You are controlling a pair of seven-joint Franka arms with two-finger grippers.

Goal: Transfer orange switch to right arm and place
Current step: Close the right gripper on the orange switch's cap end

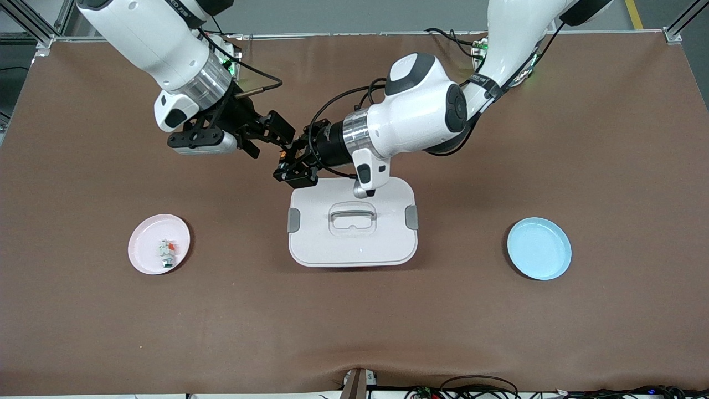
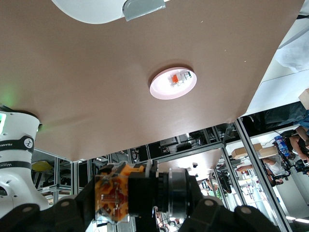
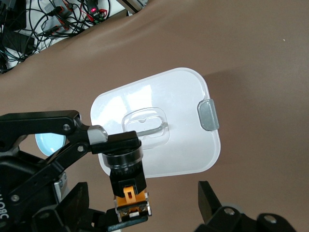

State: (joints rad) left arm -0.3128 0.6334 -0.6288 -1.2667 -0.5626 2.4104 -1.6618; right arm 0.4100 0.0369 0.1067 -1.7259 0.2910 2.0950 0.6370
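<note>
Orange switch point(image 3: 126, 179), black barrel, held level in left hand point(image 1: 293, 160), right arm point(image 1: 166, 50) alongside

The left arm point(image 2: 14, 159) carries a black band with white lettering reading "REALMAN"; nothing else is legible.

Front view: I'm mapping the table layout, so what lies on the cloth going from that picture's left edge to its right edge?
pink plate holding a small white-grey part → white lidded box → blue plate
</note>
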